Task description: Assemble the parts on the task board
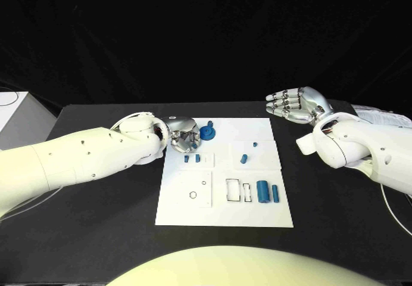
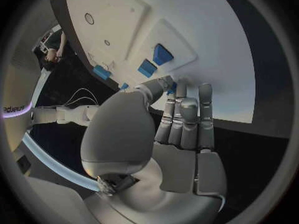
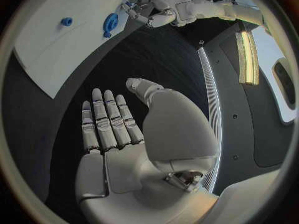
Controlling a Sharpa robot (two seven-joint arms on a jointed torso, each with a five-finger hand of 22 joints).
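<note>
On the black table (image 1: 103, 238) the white task board (image 1: 225, 214) is laid flat in the middle, with both white arms reaching in from the sides. Beyond the table's far left corner a pale box-like object (image 1: 19, 116) is seen, and a thin white cable (image 1: 396, 211) is trailed over the table by the right arm.

The left hand (image 1: 183, 138) is lowered over the board's far left part, fingers curled toward the surface; whether anything is pinched cannot be told. It is placed just beside a round blue part (image 1: 209, 132), and the board's far left corner is hidden by it in the head view. The right hand (image 1: 296, 105) is held off the board, beyond its far right corner, fingers straight and apart, with nothing grasped.

Two larger blue cylinders (image 1: 268, 193) are laid side by side in the board's right half, next to rectangular outlined recesses (image 1: 233, 188). A smaller blue part (image 1: 244, 158) is set near the middle, and two small blue pieces (image 1: 192, 158) are found close under the left hand.
</note>
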